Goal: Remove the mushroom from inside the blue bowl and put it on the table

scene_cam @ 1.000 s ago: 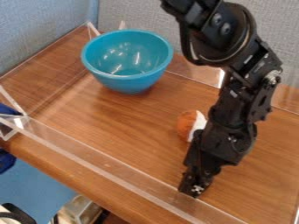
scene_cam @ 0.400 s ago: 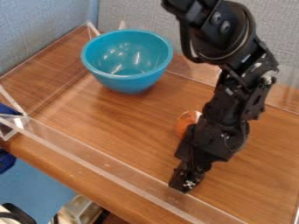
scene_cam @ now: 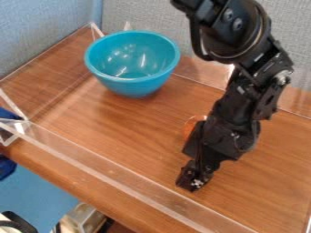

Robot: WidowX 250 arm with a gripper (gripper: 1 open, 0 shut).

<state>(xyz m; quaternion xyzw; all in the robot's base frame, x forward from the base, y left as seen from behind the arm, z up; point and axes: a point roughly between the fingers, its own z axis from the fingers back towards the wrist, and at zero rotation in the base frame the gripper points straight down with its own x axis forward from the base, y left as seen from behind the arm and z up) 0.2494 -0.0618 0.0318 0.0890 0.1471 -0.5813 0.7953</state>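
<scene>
The blue bowl [scene_cam: 133,62] stands at the back left of the table [scene_cam: 97,118] and looks empty. The mushroom [scene_cam: 190,126] lies on the wood to the right of the middle. Only a sliver of its orange cap shows past the black arm in front of it. My gripper [scene_cam: 195,178] points steeply down close to the front acrylic wall, nearer the camera than the mushroom. Its jaws look open and hold nothing.
Low clear acrylic walls [scene_cam: 109,162] edge the tabletop at the front and left. A grey backdrop [scene_cam: 49,27] rises behind the bowl. The arm's bulky upper links [scene_cam: 231,36] hang over the right side of the table.
The arm has tilted a little to the left in the picture. It now covers most of the mushroom, which showed plainly beside it a second ago. The bowl has not moved.
</scene>
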